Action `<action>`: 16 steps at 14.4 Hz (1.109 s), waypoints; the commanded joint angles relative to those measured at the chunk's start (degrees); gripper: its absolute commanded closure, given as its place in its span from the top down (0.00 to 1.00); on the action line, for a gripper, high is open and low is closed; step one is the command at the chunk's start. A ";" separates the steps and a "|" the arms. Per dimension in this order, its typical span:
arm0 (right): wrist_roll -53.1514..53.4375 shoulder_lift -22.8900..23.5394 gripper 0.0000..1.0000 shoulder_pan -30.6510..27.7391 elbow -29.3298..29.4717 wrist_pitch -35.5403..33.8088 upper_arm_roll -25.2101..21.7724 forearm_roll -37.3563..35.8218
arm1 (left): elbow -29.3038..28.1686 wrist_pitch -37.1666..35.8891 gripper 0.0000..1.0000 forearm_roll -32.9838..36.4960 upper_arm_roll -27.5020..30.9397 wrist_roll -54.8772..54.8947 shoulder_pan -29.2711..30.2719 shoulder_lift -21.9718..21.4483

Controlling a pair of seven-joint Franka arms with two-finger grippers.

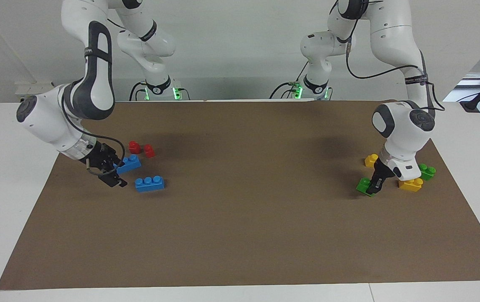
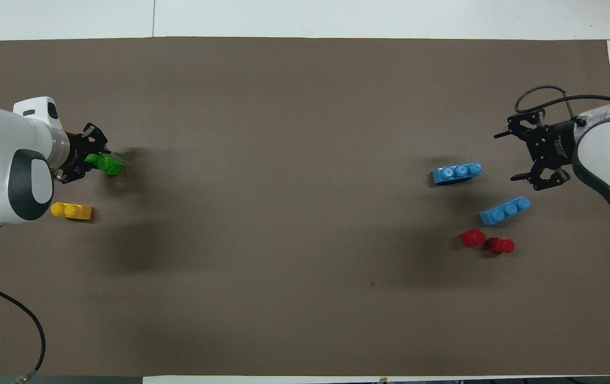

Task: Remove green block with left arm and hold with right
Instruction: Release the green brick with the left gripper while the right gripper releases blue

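Two white arms fill part of what I see, reaching over a brown mat (image 1: 240, 235) that covers the white tabletop (image 1: 9, 176). My left arm (image 1: 403, 126) bends down at its own end of the mat, and its hand (image 1: 375, 184) points down with its tips on the green block (image 1: 365, 185), which sits on the mat; I cannot tell whether the fingers grip it or have let go. My right arm (image 1: 61, 121) hangs over its end of the mat, its hand (image 1: 112, 174) raised and spread wide with nothing in it, over the mat beside the blue bricks. One blue three-stud brick (image 1: 150, 183) lies flat on the mat, apart from that hand, and a second blue brick (image 1: 129, 162) lies nearer to the robots, partly covered by the hand in the facing view. Two small red pieces (image 1: 141, 148) sit nearer still. Around the green block I see a yellow brick (image 1: 410, 183) just beside the left hand, a darker green brick (image 1: 427, 171) and another yellow piece (image 1: 371, 160) nearer to the robots.
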 commanded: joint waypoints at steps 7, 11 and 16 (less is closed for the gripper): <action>-22.87 -15.37 1.00 2.02 6.38 -20.48 0.84 -14.88 | 1.39 1.01 1.00 -0.18 -0.20 3.81 0.26 0.13; -38.32 -15.38 1.00 3.96 11.40 -26.84 0.93 -16.56 | 1.56 0.05 1.00 0.86 -0.20 5.29 0.17 -0.48; -46.19 -14.77 1.00 6.51 12.63 -23.58 1.37 -22.90 | 4.45 -11.01 1.00 2.28 -0.12 16.71 0.52 -4.95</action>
